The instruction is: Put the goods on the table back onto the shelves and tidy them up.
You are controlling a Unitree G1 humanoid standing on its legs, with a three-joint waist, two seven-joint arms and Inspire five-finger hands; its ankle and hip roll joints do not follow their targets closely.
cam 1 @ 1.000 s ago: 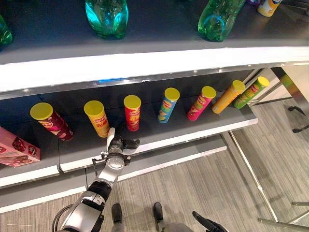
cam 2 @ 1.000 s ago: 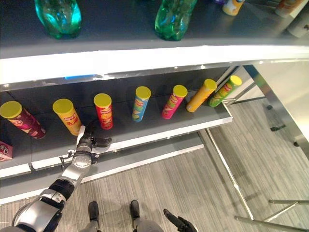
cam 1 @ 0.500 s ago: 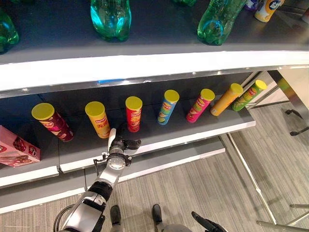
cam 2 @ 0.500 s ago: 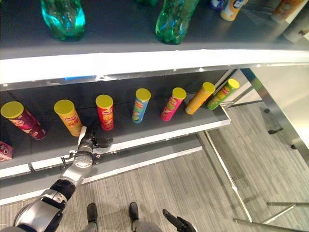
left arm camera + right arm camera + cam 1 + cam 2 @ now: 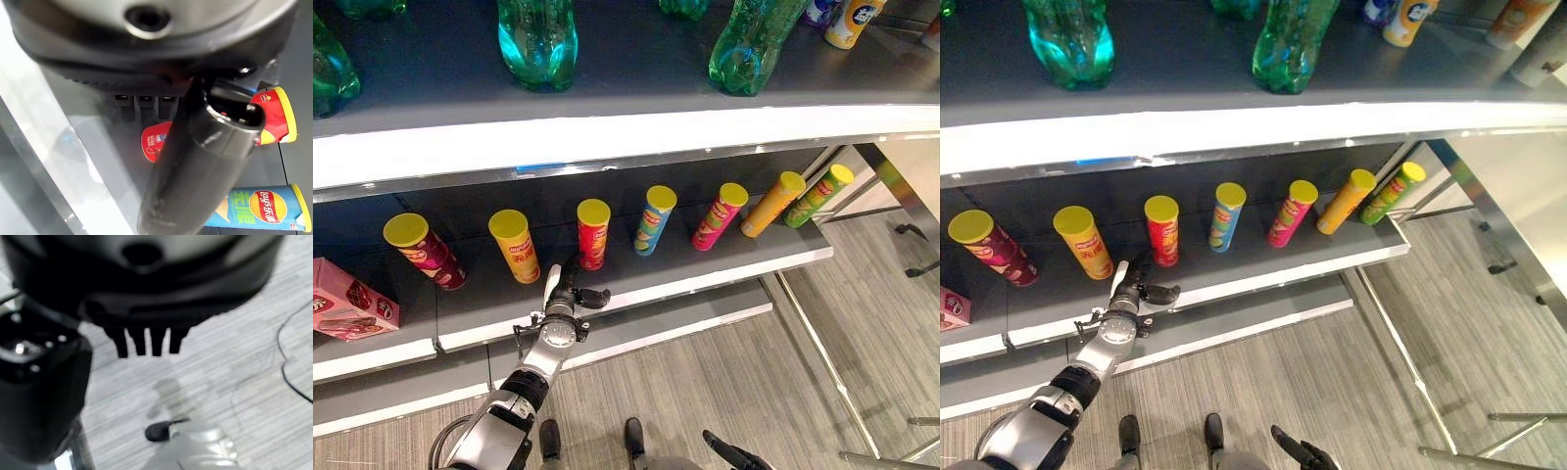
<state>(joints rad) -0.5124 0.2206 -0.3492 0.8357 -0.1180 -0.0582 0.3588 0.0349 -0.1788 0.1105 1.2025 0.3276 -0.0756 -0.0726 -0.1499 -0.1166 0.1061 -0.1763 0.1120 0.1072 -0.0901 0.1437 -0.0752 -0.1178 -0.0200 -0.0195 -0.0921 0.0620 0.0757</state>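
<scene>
— What does the place look like, starting at the left of the frame?

— A dark lower shelf (image 5: 489, 304) with a white front edge runs across the middle of the head view. At its far left lies a pink box (image 5: 347, 305). Then comes a row of upright chip cans with yellow lids: a maroon can (image 5: 423, 250), an orange can (image 5: 516, 246), a red can (image 5: 592, 233), a blue can (image 5: 654, 219), a pink can (image 5: 718, 215), a yellow can (image 5: 771, 204) and a green can (image 5: 819, 195) at the right end. Above them, in the upper part of the frame, an upper shelf (image 5: 626, 78) carries green bottles (image 5: 537, 39). Grey wood-pattern floor (image 5: 724, 382) fills the lower right.

— And where is the left hand against those cans?

— The left hand (image 5: 570, 294) sits at lower centre-left, at the front edge of the lower shelf, just below the gap between the orange can and the red can. It touches the red can, which stands just above and right of it.

— Is it holding anything?

— No. Its fingers are relaxed and loosely spread, the thumb sticking out to the right, nothing in its grasp.

— The right hand?

— The right hand (image 5: 734, 456) shows at the bottom edge, right of centre, over the floor, fingers straight and empty.
</scene>
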